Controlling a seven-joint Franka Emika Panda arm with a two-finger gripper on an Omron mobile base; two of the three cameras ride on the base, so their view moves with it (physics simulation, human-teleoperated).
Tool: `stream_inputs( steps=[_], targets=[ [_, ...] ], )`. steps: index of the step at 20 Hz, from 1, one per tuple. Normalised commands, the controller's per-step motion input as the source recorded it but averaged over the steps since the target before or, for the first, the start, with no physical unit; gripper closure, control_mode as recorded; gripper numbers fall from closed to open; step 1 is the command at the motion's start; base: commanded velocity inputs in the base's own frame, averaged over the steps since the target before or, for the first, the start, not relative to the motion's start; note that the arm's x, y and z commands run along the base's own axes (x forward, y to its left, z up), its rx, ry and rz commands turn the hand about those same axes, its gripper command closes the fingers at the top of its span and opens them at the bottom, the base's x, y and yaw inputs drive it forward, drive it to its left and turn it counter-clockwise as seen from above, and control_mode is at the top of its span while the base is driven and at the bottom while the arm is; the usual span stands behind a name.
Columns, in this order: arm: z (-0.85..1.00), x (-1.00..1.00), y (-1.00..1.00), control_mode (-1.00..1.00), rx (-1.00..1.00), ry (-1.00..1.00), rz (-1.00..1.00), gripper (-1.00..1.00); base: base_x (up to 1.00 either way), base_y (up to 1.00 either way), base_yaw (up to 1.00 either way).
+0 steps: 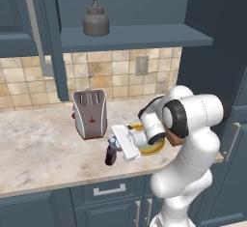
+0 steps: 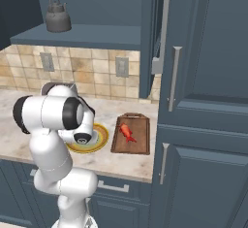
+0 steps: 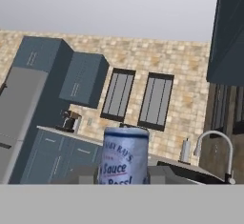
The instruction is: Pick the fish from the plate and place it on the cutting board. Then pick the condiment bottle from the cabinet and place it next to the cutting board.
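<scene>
One bent arm (image 1: 193,124), claw (image 1: 114,149) sideways

Grey round kettle-like pot (image 1: 95,22) upright on open shelf. Silver-and-red toaster (image 1: 89,113) on beige marble counter (image 1: 34,144), before tan tiled backsplash (image 1: 111,71). Curved silver faucet (image 3: 215,147) in hand view.

Red-orange fish (image 2: 127,132) on cutting board (image 2: 138,144), bottle (image 1: 111,153) upright on counter

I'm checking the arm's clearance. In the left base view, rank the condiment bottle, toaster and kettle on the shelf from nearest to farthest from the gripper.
1. Condiment bottle: held in the gripper, at the counter's front edge.
2. Toaster: on the counter just behind and left of the gripper.
3. Kettle: high on the cabinet shelf, well above.
</scene>
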Motion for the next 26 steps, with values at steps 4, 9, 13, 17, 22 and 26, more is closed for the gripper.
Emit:
stream_inputs(
  steps=[4, 9, 13, 17, 22, 26],
  targets=[
    [-0.38, 0.05, 0.0, -1.0, 0.0, 0.0, 0.0, 1.0, 0.0, 0.0, 0.0],
    [-0.38, 0.02, 0.0, -1.0, 0.0, 0.0, 0.0, 1.0, 0.0, 0.0, 0.0],
    [-0.36, 0.0, 0.0, -1.0, 0.0, 0.0, 0.0, 1.0, 0.0, 0.0, 0.0],
    [-0.29, 0.0, 0.0, -1.0, 0.0, 0.0, 0.0, 1.0, 0.0, 0.0, 0.0],
    [-0.26, 0.0, 0.0, -1.0, 0.0, 0.0, 0.0, -1.0, 0.0, 0.0, 0.0],
    [-0.2, 0.0, 0.0, -1.0, 0.0, 0.0, 0.0, -1.0, 0.0, 0.0, 0.0]
  ],
)
